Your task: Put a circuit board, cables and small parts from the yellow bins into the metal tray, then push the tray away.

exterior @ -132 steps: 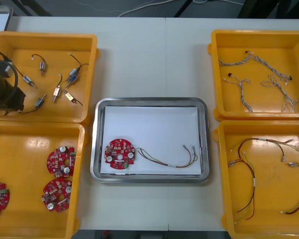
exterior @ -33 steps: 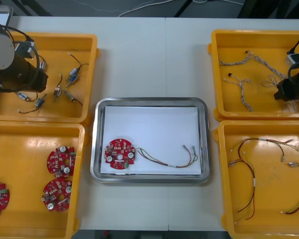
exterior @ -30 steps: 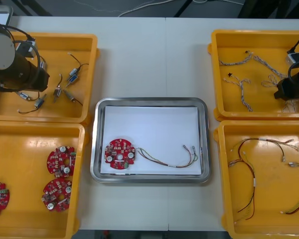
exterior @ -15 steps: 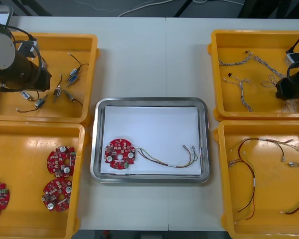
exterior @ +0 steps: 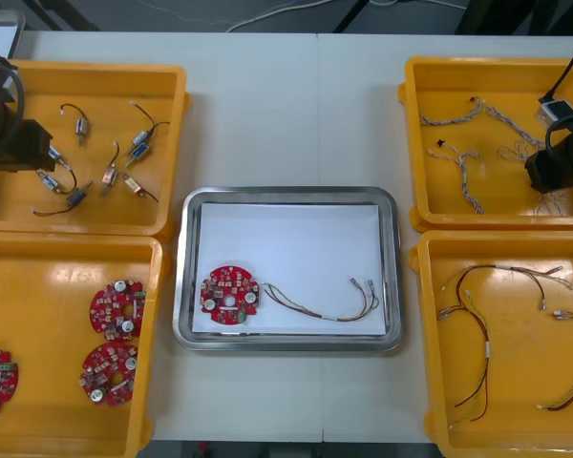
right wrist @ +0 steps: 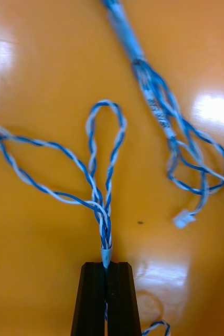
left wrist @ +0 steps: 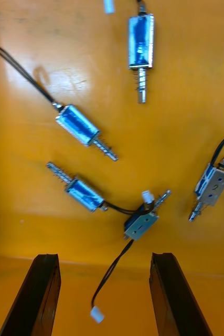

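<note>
Light table, left end effector released above small metal parts, right end effector grasping blue-white cable.

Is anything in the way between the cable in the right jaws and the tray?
Only the wall of its bin, between the right gripper, shut on the cable, and the tray, whose far half is bare. The left gripper is over the small parts.
</note>
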Controlling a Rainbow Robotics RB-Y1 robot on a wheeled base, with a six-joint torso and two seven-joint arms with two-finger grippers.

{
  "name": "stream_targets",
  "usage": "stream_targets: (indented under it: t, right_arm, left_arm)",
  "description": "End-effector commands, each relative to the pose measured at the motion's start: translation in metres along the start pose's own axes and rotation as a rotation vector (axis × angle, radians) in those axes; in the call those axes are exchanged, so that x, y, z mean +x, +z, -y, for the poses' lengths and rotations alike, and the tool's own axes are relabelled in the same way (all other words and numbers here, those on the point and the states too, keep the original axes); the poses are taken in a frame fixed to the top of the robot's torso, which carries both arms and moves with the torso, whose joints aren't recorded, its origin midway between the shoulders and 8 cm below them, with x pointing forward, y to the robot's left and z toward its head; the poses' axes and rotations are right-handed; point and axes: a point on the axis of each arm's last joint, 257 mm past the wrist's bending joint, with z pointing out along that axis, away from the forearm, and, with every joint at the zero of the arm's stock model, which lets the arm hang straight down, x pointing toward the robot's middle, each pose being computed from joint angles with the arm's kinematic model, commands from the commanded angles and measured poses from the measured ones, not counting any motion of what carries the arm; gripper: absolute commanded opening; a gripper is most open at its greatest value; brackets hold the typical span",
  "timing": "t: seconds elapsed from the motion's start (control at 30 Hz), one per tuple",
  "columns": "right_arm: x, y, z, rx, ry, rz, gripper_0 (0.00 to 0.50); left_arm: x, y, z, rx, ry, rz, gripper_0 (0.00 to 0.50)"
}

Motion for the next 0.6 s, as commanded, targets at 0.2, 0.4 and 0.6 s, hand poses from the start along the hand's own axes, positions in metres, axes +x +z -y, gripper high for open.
stream_targets:
  t: [0.2,0.4,0.6]
  right_arm:
    - [-0.038,-0.068,-0.018,-0.054,-0.117,0.027,0.0]
    - [-0.033,-0.096,-0.018,-0.078,-0.12,-0.004,0.0]
    - [-0.025,-0.121,-0.014,-0.085,-0.121,-0.04,0.0]
  left_arm:
    - [-0.019,-0.038,-0.073,-0.024,-0.059,0.078,0.5]
    - [-0.017,-0.024,-0.098,-0.021,-0.322,0.086,0.5]
    - [-0.012,-0.017,-0.095,-0.02,-0.537,0.071,0.5]
